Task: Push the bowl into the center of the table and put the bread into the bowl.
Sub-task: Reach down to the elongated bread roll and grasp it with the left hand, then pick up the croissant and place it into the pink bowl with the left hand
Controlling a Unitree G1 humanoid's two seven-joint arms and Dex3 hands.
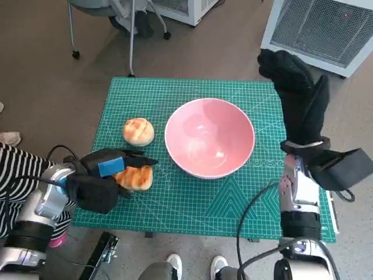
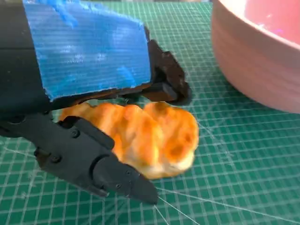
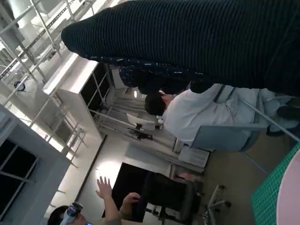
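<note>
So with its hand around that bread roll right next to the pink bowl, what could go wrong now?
The left hand has its fingers on both sides of the near bread, which looks soft, so it may get squashed or slip out on lifting. The pink bowl sits close by, so a low swing could knock its wall. The second bread could get nudged too.

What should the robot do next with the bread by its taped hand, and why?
Probably close the left hand on the near bread and lift it. Its fingers already sit on both sides of the bread, which lies on the mat, and the pink bowl waits empty mid-table.
</note>
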